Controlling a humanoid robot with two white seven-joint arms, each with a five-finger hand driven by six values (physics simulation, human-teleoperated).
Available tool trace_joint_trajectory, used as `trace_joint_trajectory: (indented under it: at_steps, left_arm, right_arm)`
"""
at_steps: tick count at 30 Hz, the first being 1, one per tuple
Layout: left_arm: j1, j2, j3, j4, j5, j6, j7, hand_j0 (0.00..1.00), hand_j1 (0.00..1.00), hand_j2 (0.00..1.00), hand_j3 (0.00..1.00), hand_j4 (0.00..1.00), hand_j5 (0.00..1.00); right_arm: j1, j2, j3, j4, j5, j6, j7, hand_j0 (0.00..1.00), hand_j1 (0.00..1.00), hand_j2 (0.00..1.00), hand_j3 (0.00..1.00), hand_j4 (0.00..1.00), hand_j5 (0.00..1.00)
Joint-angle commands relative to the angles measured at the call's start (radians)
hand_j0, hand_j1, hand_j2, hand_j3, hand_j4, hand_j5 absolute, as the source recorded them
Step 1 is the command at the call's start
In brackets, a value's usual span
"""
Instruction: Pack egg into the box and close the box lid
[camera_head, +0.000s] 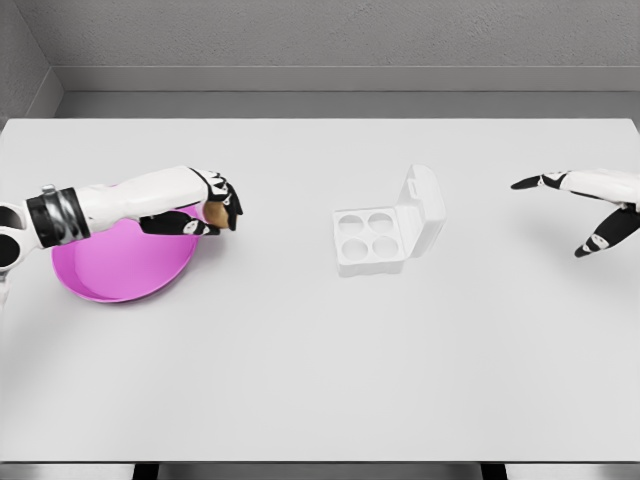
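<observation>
My left hand (215, 205) clasps the smooth tan egg (213, 212) left of the moulded white box (385, 238), over the glossy pink plate's (120, 270) rim; its axis is unclear. My right hand (590, 205) hangs released.

Box (372, 240) – 4 cups uncovered; raised lid (425, 205) walls right.

Plate (120, 275) at table (320, 380) left; open box (385, 232) at centre, well right of plate.
</observation>
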Motion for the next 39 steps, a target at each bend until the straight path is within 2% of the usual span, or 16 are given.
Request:
trace_joint_trajectory:
  at_steps: [1, 17, 21, 39]
  left_arm:
    - [0.0, -0.006, 0.001, -0.006, -0.002, 0.003, 0.001, 0.41, 0.41, 0.41, 0.41, 0.41, 0.41]
    - [0.0, -0.049, 0.0, -0.053, -0.022, 0.003, 0.001, 0.41, 0.41, 0.41, 0.41, 0.41, 0.41]
    - [-0.002, -0.076, 0.0, -0.053, -0.048, 0.003, 0.001, 0.41, 0.41, 0.41, 0.41, 0.41, 0.41]
    - [-0.029, -0.247, -0.032, -0.048, -0.154, 0.003, 0.001, 0.41, 0.41, 0.41, 0.41, 0.41, 0.41]
  right_arm:
    - [0.0, -0.003, -0.001, 0.001, -0.005, 0.002, 0.0, 1.0, 1.0, 1.0, 1.0, 1.0, 1.0]
    - [-0.002, -0.009, -0.001, 0.001, -0.005, 0.002, 0.0, 1.0, 1.0, 1.0, 1.0, 1.0, 1.0]
    - [-0.002, -0.007, -0.001, 0.032, -0.005, 0.002, 0.0, 1.0, 1.0, 1.0, 1.0, 1.0, 1.0]
    - [-0.02, 0.017, 0.001, 0.018, -0.003, 0.002, 0.0, 1.0, 1.0, 1.0, 1.0, 1.0, 1.0]
